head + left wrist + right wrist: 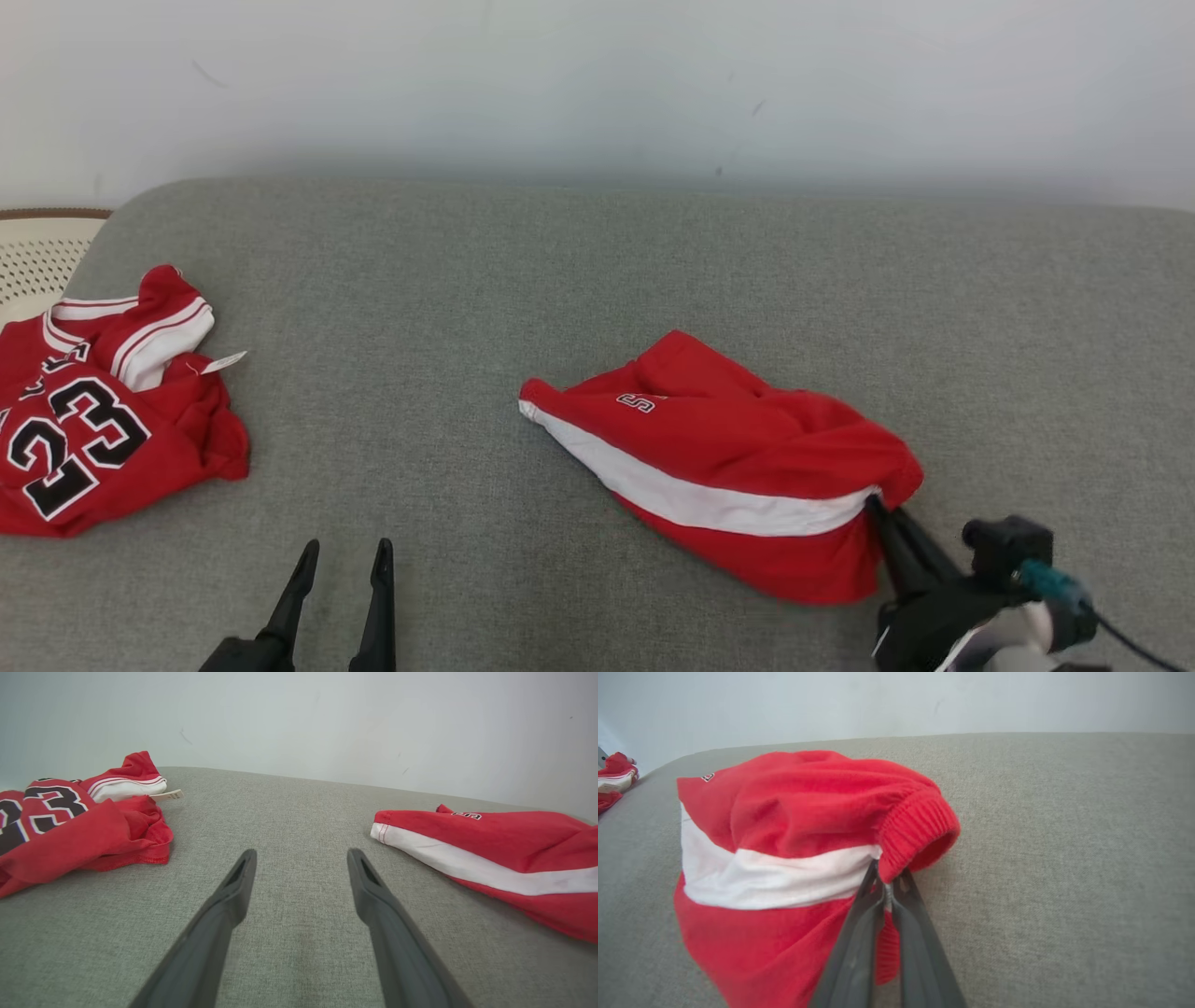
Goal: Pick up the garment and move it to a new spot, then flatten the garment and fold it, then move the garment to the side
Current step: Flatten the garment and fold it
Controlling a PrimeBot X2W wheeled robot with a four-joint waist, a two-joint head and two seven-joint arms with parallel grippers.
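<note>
Right now the R gripper point(887, 879) is pinched fully together on the shorts point(784, 826). Its two dark fingers meet w/ a fold of red fabric caught between the tips, right under the ribbed waistband point(920, 830), where the white stripe point(775, 882) ends. In the head view the R gripper point(878, 509) sits at the lower right and bites the near-right corner of the shorts point(738, 448). The rest of the shorts lies crumpled on the grey cushion point(560, 280), running up and left from the fingers. The white stripe point(691, 495) runs along their length, and a small black-and-white logo point(637, 402) shows near the far end. Can't tell whether the gripped corner is lifted off the cushion.

L gripper point(344, 551) is at the lower left, fingers spread wide and holding nothing, w/ bare cushion between them; the left wrist view shows the L gripper point(301, 856) well above the fabric surface.

Jersey point(103, 429) lies bunched at the far left edge of the cushion, well apart from both grippers and from the shorts. Black "23" w/ white outline faces up, a striped white sleeve is folded over the top, and a paper tag point(224, 362) sticks out to the right. A cream perforated basket point(37, 252) peeks in behind it. A pale wall point(597, 84) stands behind the cushion.
</note>
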